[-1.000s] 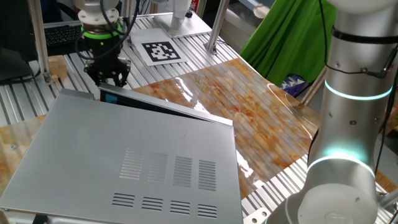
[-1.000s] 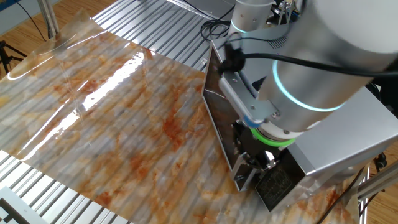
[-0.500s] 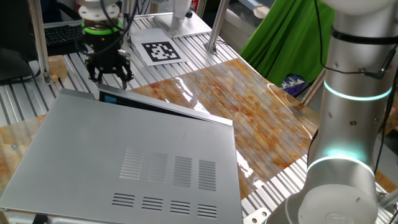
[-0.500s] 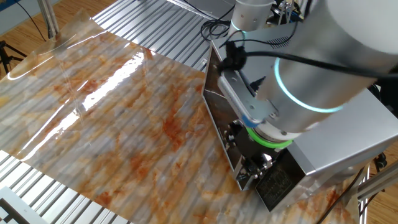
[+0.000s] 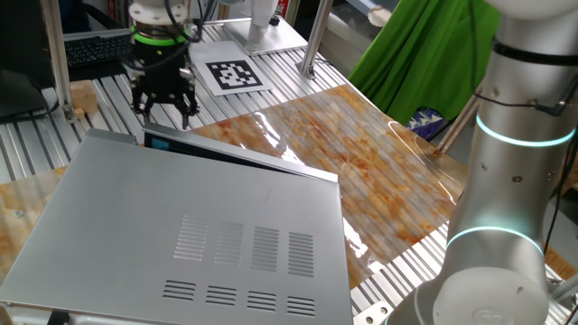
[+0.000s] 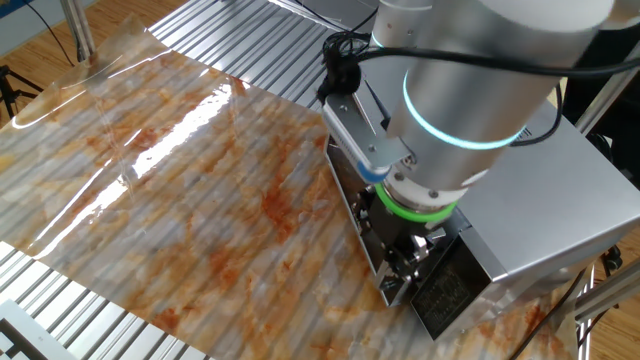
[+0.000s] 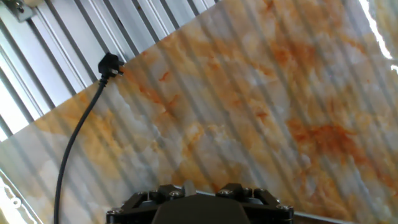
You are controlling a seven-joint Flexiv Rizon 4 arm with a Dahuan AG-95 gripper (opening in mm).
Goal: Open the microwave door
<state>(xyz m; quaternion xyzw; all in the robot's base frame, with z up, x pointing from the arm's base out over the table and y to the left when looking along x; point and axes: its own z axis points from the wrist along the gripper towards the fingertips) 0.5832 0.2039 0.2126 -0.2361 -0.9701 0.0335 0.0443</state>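
The microwave (image 5: 199, 226) is a big silver-grey box with vent slits, lying in the near left of one fixed view. It also shows in the other fixed view (image 6: 560, 200). The door (image 5: 244, 155) runs along its far edge as a dark strip with a teal patch at its left end. In the other fixed view it (image 6: 350, 185) faces the marbled table. My gripper (image 5: 166, 116) hangs just above and behind the door's left end, fingers spread, holding nothing. It also shows in the other fixed view (image 6: 408, 262). The hand view shows only its black base.
A marker board (image 5: 235, 74) lies behind the gripper. A metal post (image 5: 56, 54) stands to the left and a green cloth (image 5: 415, 54) at the back right. The arm's column (image 5: 506, 181) fills the right. A black cable with a plug (image 7: 109, 64) lies on the marbled sheet (image 7: 261, 112).
The gripper has risen from the door's left end and shifted slightly right, and its fingers have spread. The door and microwave have not moved.
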